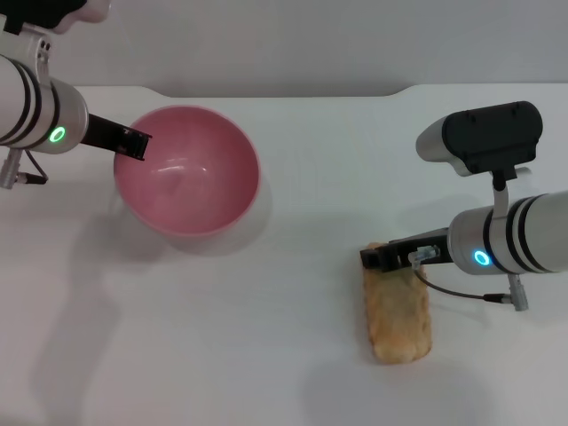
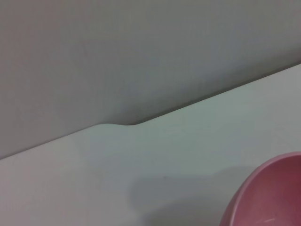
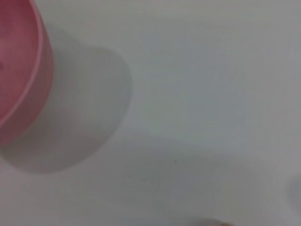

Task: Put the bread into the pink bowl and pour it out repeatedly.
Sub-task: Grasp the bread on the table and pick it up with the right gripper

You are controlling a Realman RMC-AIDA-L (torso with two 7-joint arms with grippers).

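The pink bowl point(image 1: 191, 177) is at the left of the white table, empty, its mouth tipped toward me, with a shadow spread under it. My left gripper point(image 1: 133, 144) is shut on its left rim, one dark finger inside the wall. The bowl's edge also shows in the left wrist view point(image 2: 273, 197) and the right wrist view point(image 3: 19, 70). The bread point(image 1: 399, 319) lies flat on the table at the right, tan crust up, lengthwise toward me. My right gripper point(image 1: 377, 257) sits at the loaf's far end, touching or just above it.
The white table point(image 1: 293, 355) has a back edge with a shallow step point(image 2: 117, 125) behind the bowl. A cable point(image 1: 461, 291) loops off the right wrist beside the loaf. Bare tabletop lies between bowl and bread.
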